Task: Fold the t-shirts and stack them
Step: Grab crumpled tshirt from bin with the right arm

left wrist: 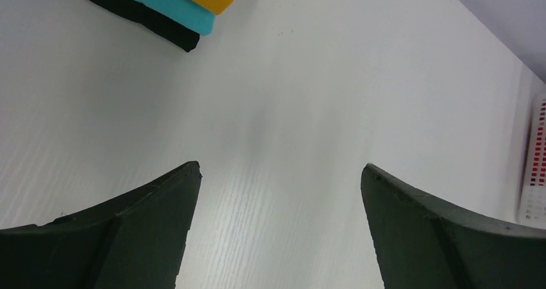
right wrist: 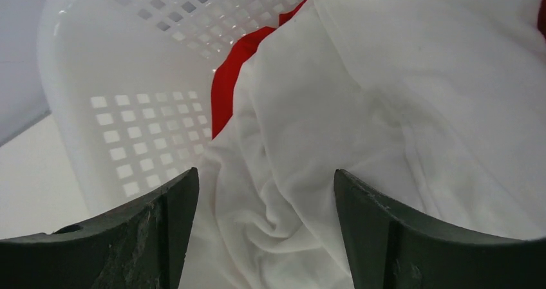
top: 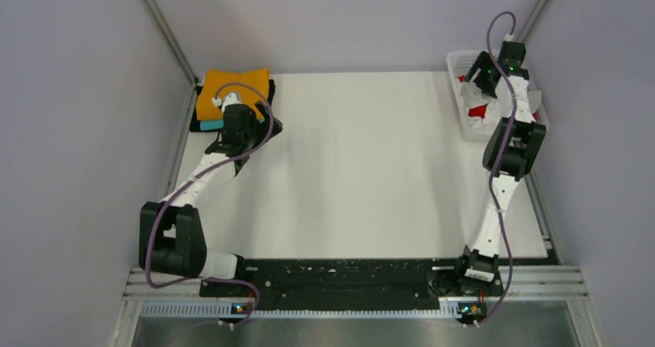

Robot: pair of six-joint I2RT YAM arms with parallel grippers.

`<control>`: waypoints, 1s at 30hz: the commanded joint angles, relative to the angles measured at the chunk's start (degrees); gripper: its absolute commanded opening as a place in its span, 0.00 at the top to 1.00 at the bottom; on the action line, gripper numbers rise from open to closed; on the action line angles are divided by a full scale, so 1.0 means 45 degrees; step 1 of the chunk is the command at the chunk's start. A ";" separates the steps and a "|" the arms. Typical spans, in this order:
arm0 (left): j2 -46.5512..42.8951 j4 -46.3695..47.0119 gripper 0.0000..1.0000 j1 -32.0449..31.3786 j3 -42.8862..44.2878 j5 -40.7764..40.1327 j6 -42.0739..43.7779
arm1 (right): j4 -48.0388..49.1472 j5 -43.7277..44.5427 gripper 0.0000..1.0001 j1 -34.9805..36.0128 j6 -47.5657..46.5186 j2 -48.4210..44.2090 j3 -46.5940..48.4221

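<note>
L jaws wide, empty; R jaws wide, nothing pinched. Top: orange t-shirt (top: 232, 88) folded, far-left of surface (top: 363, 169); R arm (top: 514, 146) over basket (top: 457, 59). L wrist: teal t-shirt (left wrist: 167, 2) under orange, bare surface below jaws. R wrist: white t-shirt (right wrist: 360, 109) bunched btwn jaws, red t-shirt (right wrist: 235, 76) behind. Step looks like picking white; next prob: drop, close on a fold, lift out

Nothing readable from my three views. No print or label on the orange t-shirt (top: 232, 80), the white t-shirt (right wrist: 386, 96) or the basket (right wrist: 116, 64).
</note>
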 commanded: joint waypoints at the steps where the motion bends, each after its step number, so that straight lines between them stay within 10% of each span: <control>1: 0.0218 0.0253 0.01 0.0061 0.0680 0.0516 -0.0159 | 0.0693 -0.0175 0.25 -0.0034 -0.0724 0.0709 0.0860; 6: 0.0302 -0.0024 0.01 0.0061 0.0823 0.0525 -0.0202 | 0.1199 -0.0794 0.32 -0.0032 -0.0992 0.1282 0.0924; 21: 0.0096 -0.0598 0.01 0.0061 0.0717 0.0185 0.0078 | 0.1031 0.0217 1.00 0.0351 -0.1742 0.1247 0.0927; 30: -0.0699 -0.0547 0.01 0.0061 0.0197 -0.0106 0.0067 | 0.2168 0.0901 1.00 0.0374 -0.1579 -0.1489 0.0907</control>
